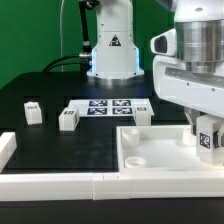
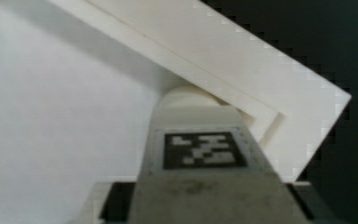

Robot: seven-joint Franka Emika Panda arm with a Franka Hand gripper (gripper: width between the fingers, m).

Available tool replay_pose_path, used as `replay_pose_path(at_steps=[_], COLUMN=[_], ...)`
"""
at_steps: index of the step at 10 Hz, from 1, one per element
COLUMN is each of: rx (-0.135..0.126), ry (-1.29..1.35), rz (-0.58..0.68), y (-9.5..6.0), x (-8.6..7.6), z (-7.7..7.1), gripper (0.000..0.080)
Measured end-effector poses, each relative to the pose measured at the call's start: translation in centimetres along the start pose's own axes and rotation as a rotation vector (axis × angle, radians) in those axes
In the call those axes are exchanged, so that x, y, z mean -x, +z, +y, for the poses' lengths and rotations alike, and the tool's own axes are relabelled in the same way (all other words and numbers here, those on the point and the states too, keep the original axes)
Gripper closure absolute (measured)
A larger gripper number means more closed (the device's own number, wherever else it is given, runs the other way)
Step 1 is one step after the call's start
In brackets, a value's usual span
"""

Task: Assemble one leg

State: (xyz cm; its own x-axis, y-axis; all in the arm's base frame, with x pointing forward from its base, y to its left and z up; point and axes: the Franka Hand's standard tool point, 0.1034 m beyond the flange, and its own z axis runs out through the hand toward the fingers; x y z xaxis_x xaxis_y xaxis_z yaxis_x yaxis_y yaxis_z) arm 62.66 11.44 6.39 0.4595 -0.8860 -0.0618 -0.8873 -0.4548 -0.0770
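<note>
The robot's two-finger gripper point(image 1: 205, 131) is clamped on a small white stubby plastic leg point(image 1: 209, 142). The dark fingers point(image 2: 114, 203) press the leg's two sides, and its black-and-white square tag faces both cameras. The held leg hangs over the corner of a large white square tray-like panel point(image 1: 150, 152), which lies by the table's front edge on the exterior view's right. Whether the leg's lower end touches the panel cannot be told.

The tag shows only a block pattern, no letters. The arm's white base point(image 1: 112, 50) at the table's back edge bears a black triangle warning sticker, too small to read.

Three more white tagged blocks point(image 1: 33, 113) point(image 1: 68, 119) point(image 1: 143, 113) stand mid-table around the flat marker board point(image 1: 108, 106). The panel runs out of the exterior view on its right, and the wrist view cuts off the fingers.
</note>
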Motion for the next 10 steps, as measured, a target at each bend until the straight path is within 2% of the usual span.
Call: replay_pose_path(at_steps=[2,3,4,5,8,10], rx=[-0.001,-0.001,-0.001,-0.001,0.000,0.018], ry=[-0.041,-0.061,-0.162,-0.293,-0.681,-0.924], rz=[-0.002,-0.002,-0.002,-0.001,-0.003,-0.011], y=[0.01,0.01,0.00,0.00,0.01,0.09], x=[0.03,0.06,0.00,-0.06,0.28,0.46], z=[-0.01,-0.01,0.00,0.02,-0.06,0.14], gripper=[0.0501,0.0331,0.0331,0.0186,0.0151,0.0151])
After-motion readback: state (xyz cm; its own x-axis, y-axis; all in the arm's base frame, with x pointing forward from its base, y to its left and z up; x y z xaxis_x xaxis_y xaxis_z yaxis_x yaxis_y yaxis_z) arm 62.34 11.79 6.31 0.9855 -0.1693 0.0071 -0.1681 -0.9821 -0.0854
